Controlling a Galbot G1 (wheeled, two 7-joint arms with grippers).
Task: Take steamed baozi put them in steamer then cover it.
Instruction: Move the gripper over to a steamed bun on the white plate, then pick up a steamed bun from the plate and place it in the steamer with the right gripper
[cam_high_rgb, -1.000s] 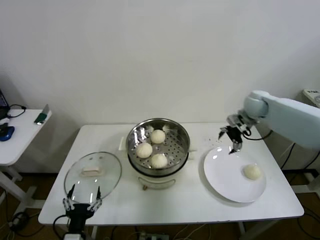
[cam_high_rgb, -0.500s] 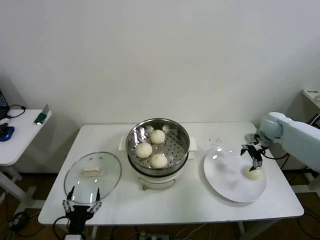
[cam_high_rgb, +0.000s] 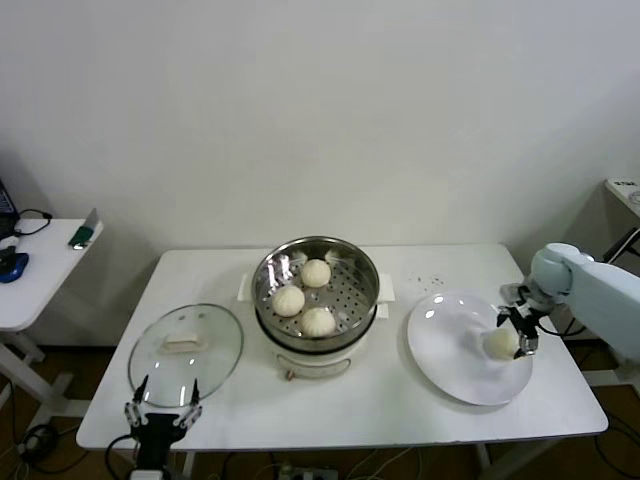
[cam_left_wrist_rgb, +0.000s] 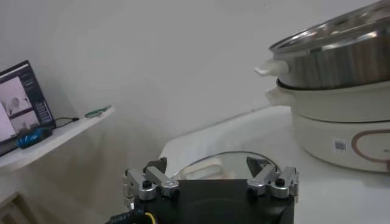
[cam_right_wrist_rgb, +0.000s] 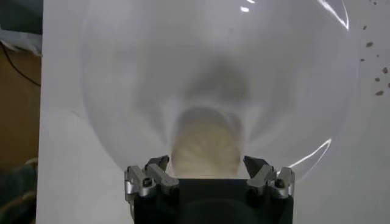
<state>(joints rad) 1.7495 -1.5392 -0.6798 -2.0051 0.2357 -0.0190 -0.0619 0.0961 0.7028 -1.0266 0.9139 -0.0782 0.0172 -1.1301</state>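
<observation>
Your round shiny stainless-steel steamer sits mid-table with three cream-white dough buns on its tray, and the clear glass lid lies to its left. On the flat white plate at the right, your right gripper stands over the fourth small cream-white bun, fingers spread wide to either side of it and not closed on it. Your left gripper waits spread open at the near edge by the lid.

Open desk lies between the steamer and plate; the cover fills the near-left corner.
</observation>
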